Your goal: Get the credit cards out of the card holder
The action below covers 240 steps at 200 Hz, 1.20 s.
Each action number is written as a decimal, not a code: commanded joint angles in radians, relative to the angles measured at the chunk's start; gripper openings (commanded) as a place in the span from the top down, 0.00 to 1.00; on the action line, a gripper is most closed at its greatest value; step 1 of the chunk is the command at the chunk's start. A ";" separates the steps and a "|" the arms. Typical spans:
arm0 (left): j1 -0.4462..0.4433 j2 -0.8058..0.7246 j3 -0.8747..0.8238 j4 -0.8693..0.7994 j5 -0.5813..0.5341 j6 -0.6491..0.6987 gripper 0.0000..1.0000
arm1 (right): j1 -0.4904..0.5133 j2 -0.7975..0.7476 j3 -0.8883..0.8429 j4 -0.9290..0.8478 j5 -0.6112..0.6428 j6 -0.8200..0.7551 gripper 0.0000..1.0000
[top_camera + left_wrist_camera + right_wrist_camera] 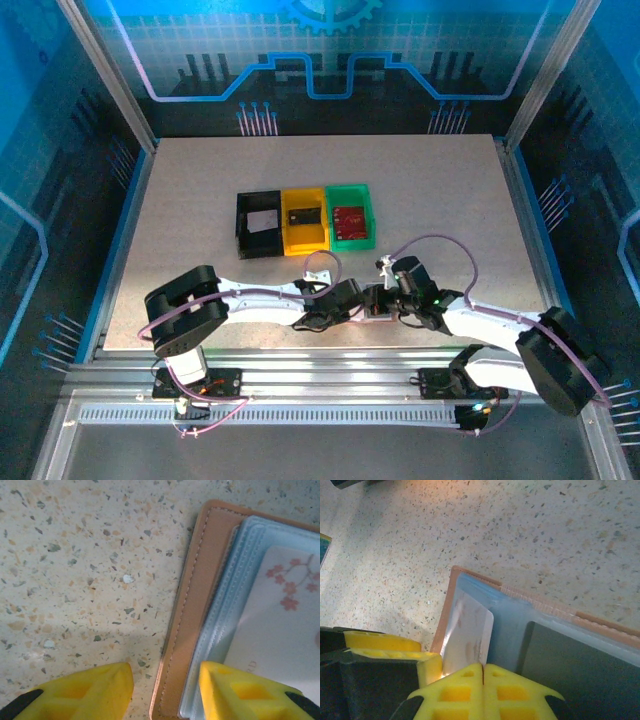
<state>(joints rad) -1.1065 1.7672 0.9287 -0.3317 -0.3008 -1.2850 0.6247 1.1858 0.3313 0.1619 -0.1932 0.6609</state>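
The card holder (192,605) lies open on the table near the front edge, tan outside with pale blue sleeves; it also shows between the two arms (378,306). My left gripper (166,690) is open and straddles its tan edge: one finger over the table, the other over a sleeve with a white blossom-printed credit card (285,630). My right gripper (483,672) is shut on the edge of that white card (467,632), which stands tilted up from its sleeve. A dark card (570,670) lies in the neighbouring sleeve. One left finger (385,647) sits beside the card holder's edge (445,610).
Three small trays stand in a row at mid-table: black (244,212) with a white card, yellow (305,243) with a dark card, green (351,190) with a red card. The table's front edge and metal rails run close to the grippers.
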 commanded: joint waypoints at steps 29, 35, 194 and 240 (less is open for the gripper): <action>-0.018 0.225 -0.079 0.217 0.204 -0.049 0.57 | -0.038 -0.062 -0.018 -0.085 -0.056 -0.038 1.00; -0.018 0.225 -0.080 0.218 0.204 -0.050 0.57 | -0.041 -0.067 -0.017 -0.090 -0.058 -0.039 1.00; -0.004 0.083 -0.134 0.215 0.166 -0.052 0.57 | -0.144 -0.376 0.039 -0.375 -0.090 -0.049 1.00; 0.011 -0.142 -0.210 0.221 0.082 -0.036 0.56 | -0.178 -0.454 0.091 -0.430 -0.126 -0.022 1.00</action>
<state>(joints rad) -1.0981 1.6512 0.7982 -0.1635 -0.2890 -1.3094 0.4702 0.7689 0.3733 -0.2142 -0.2768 0.6277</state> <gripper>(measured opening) 0.438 0.039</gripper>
